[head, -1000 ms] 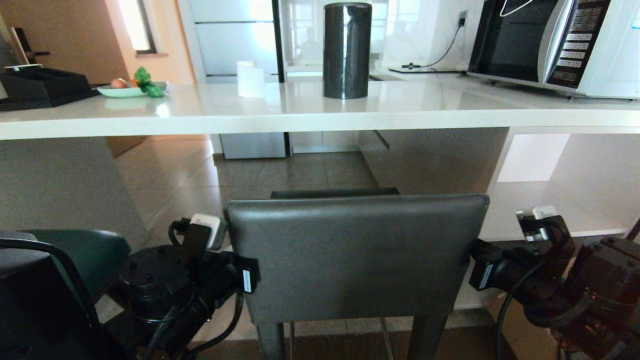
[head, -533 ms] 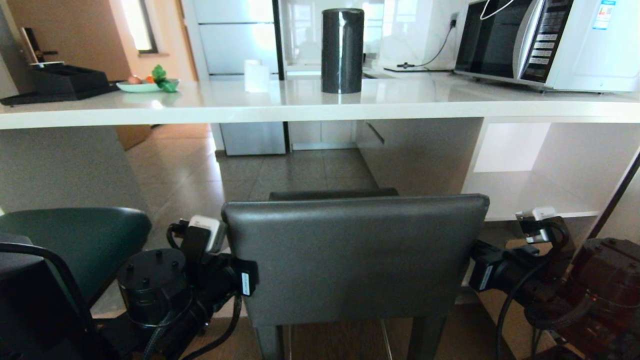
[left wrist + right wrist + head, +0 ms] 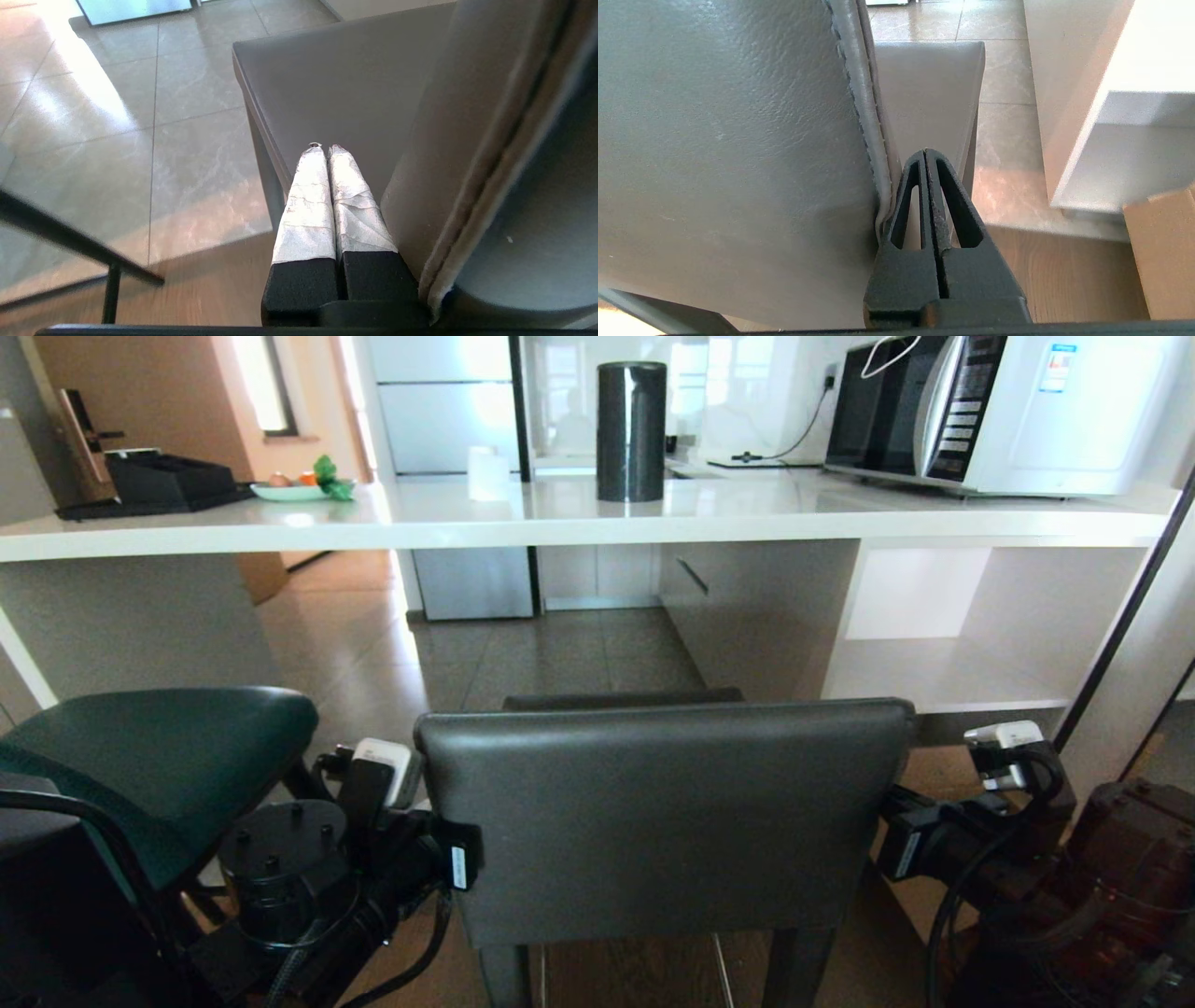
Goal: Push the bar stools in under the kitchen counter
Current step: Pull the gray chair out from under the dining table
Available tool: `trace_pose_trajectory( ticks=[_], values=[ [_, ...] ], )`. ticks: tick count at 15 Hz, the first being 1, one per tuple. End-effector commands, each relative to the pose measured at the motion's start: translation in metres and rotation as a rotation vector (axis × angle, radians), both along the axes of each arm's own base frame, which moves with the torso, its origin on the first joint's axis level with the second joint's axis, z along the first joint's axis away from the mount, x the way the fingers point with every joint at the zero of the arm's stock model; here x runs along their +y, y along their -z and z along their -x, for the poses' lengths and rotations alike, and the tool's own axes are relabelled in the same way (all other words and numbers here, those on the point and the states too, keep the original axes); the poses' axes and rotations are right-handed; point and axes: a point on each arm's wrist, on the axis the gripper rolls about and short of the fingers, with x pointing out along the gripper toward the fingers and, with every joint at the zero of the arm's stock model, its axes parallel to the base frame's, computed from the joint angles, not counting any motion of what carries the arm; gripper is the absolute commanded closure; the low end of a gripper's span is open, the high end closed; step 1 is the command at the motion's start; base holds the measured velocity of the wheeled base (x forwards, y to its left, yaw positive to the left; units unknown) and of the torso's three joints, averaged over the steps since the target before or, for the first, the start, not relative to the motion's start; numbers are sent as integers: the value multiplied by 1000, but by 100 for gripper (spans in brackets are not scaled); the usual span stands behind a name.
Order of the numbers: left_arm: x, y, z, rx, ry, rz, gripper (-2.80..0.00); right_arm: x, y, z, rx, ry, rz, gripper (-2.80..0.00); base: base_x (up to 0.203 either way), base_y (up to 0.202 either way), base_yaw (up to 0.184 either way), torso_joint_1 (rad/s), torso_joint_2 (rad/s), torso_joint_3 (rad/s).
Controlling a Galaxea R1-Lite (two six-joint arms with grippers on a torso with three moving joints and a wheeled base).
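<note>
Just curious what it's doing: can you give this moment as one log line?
left gripper: shut, beside grey stool back's left edge | right gripper: shut, at right edge | stool: short of counter | teal stool: left, untouched

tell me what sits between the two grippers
The grey stool's backrest: in the head view the left gripper flanks its left edge and the right gripper its right edge, both shut.

A: Where is the light coming from?
B: From the far windows; it glares on the white counter (image 3: 560, 518) and the floor tiles (image 3: 355, 644).
A: And up close?
B: Dim. The grey stool back (image 3: 663, 821) sits shadowed, and straight lines bow at the picture's edges.
</note>
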Motion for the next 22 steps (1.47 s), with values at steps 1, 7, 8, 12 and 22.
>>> trace_pose_trajectory(
  ticks=[1, 7, 8, 12, 22],
  values=[
    [0, -3, -1, -14, -5, 13, 0, 0, -3, 1, -16, -2, -9, 0, -194, 0, 1, -1, 0, 1],
    [14, 1, -1, 5, -51, -6, 0, -10, -3, -1, -12, 39, -11, 0, -52, 0, -2, 0, 0, 1],
    [22, 2, -2, 14, -80, -11, 0, -20, -3, -4, -12, 78, -11, 0, 0, 0, 0, 0, 0, 0],
    [42, 11, 11, 78, -115, -47, 0, -54, 1, 0, 20, 98, -10, 0, 0, 0, 0, 0, 0, 0],
    [24, 13, 17, 79, -44, -43, 0, -44, 4, 15, 38, -7, 1, 0, 0, 0, 0, 0, 0, 0]
  ],
)
